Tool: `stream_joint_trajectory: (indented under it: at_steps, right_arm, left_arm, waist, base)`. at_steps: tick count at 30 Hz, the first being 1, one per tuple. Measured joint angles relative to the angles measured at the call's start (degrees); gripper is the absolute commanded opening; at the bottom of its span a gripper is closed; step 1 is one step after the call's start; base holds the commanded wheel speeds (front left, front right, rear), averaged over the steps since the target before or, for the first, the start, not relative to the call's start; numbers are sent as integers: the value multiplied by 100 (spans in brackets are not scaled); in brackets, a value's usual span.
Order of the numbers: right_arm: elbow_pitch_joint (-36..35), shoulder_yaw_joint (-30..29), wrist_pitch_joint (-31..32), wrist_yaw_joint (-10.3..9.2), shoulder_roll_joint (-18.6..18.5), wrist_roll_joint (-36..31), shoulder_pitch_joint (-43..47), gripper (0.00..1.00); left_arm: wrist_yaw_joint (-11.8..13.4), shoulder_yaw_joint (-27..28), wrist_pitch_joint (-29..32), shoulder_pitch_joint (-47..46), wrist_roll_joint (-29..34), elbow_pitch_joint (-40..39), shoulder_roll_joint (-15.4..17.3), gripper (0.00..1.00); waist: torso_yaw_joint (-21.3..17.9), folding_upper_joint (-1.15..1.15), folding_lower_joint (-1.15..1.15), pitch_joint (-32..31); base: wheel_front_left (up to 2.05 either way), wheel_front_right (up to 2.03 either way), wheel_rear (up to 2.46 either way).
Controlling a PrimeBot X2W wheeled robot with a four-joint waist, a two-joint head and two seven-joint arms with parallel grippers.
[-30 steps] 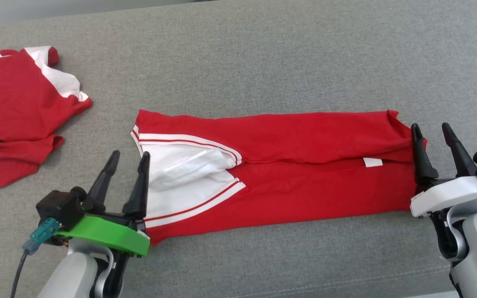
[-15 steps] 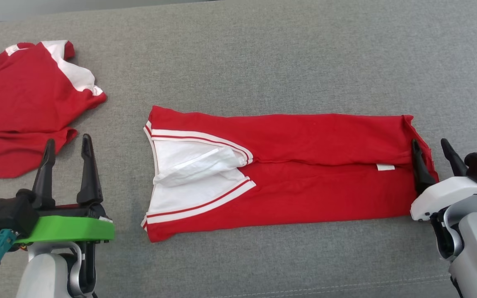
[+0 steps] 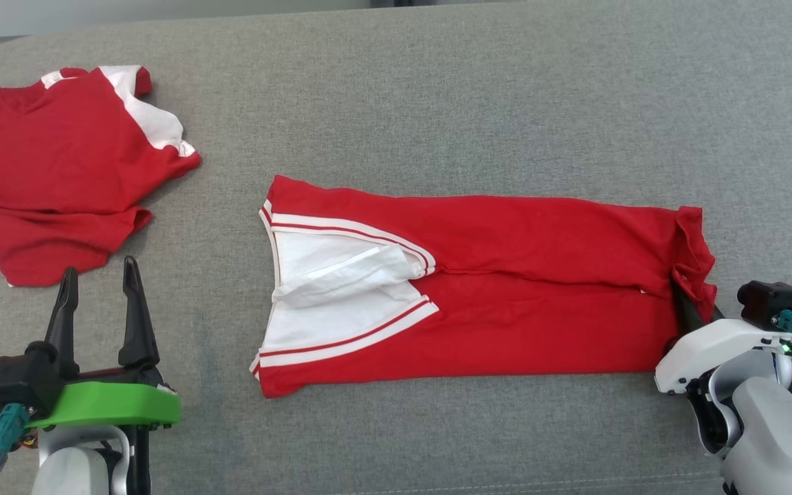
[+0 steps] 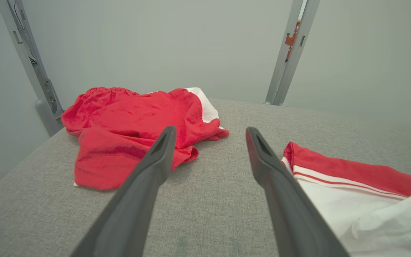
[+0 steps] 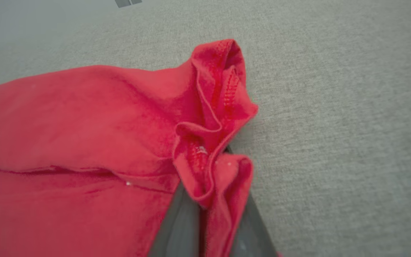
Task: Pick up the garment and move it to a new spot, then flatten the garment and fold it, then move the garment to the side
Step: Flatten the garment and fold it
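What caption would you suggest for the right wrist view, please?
Right claw pinching the bunched end of the red garment on grey upholstery.

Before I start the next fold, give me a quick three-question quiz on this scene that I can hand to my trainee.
1. True or false: the left hand is clamped on the folded garment.
2. Pick one: the right hand is pinching which part of that garment? A, the white V-neck end. B, the bunched red hem end. C, nothing at all.
3. Fill the gap: the crumpled second garment lies on the robot's ____ side.

Key
1. False: it stands open, apart from the cloth.
2. B.
3. Left.
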Motion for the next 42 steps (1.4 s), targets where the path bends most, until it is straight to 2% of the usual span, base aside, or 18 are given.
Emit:
stream_joint_trajectory:
  at_steps: [6, 15, 20, 27, 35, 39, 42]
  right_arm:
    - [-57, -271, 18, 7, -227, 92, 24, 0]
    - [-122, -1151, 18, 5, -991, 76, 218, 0]
    - [-203, -1194, 46, 5, -1034, 20, 187, 0]
    - [-677, -637, 274, 4, -521, -12, -78, 0]
    - [-1279, 360, 578, 4, 204, 45, -351, 0]
    - [-1419, 833, 697, 4, 621, 46, -532, 0]
    - [-1406, 1042, 719, 4, 795, 46, -614, 0]
  left_arm:
    - [-1, 104, 0, 130, 104, 33, -37, 100]
    - [-8, 126, 0, 327, 215, -7, -55, 100]
    - [-8, 118, 0, 339, 215, -14, -68, 100]
    - [-8, 45, 0, 356, 214, 41, -90, 100]
    - [-8, -53, -1, 357, 196, 108, -101, 100]
    - [-8, -121, 0, 343, 136, 192, -108, 100]
    - [-8, -156, 0, 324, 122, 234, -109, 100]
  waist:
    - [-55, 0, 0, -166]
    - [-217, 0, 0, -455]
    - [-306, 0, 0, -553]
    - [-349, 0, 0, -629]
    - [-248, 0, 0, -594]
    - [-146, 0, 0, -547]
    - [-87, 0, 0, -521]
  base:
    - [0, 0, 0]
    - [0, 0, 0]
    - [0, 0, 0]
    - [0, 0, 0]
    - [0, 0, 0]
    - [0, 0, 0]
    - [0, 0, 0]
